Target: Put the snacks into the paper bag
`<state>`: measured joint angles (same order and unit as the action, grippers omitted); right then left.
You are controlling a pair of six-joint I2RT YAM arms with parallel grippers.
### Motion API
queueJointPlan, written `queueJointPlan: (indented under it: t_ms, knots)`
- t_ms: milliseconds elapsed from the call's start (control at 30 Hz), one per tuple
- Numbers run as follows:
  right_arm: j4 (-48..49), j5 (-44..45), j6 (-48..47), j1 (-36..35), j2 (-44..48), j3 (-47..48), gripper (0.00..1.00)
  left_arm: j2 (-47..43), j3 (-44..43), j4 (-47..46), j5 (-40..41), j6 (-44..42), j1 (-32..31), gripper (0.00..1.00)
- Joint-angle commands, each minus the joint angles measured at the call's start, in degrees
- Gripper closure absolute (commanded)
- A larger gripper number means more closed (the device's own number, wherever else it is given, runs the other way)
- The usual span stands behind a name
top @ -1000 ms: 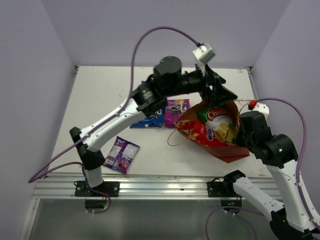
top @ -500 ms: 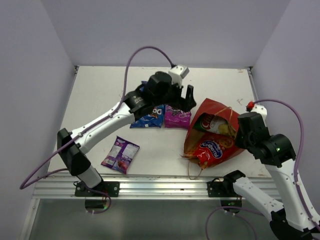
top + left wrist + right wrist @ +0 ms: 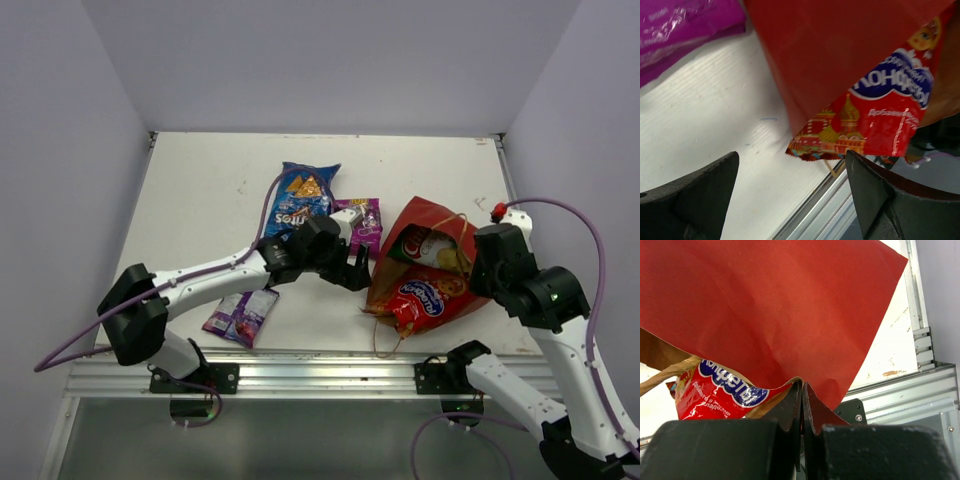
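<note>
Bag (image 3: 412,218), near right edge, clamped at rim by right gripper (image 3: 802,388), seemingly to hold mouth open; left gripper (image 3: 791,161) spread wide, empty, beside mouth.

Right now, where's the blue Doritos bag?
Top view: the blue Doritos bag lies flat on the table, centre-back, just left of the purple square bag.

Top camera looks down; both wrist cameras closely face the paper bag (image 3: 422,213) (image 3: 840,50) (image 3: 765,305).

Looks like a robotics lab setup: plain lilac walls (image 3: 330,60) boxing in a white counter (image 3: 200,200) on an aluminium rail frame (image 3: 320,375).
</note>
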<state>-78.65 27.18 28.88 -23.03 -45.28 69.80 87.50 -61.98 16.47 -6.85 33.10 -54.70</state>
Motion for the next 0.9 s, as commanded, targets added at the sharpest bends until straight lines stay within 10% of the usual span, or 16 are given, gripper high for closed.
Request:
queueJointPlan:
  t_ms: [0, 867]
  knots:
    - [2.3, -0.3, -0.6, 0.1, -0.6, 0.2, 1.0, -2.3, 2.5, -12.0, -3.0, 3.5, 0.2, 0.09]
    - [2.5, -0.9, -0.1, 0.1, -1.2, 0.1, 1.0, 15.7, -1.6, -24.4, -4.8, -2.0, -3.3, 0.16]
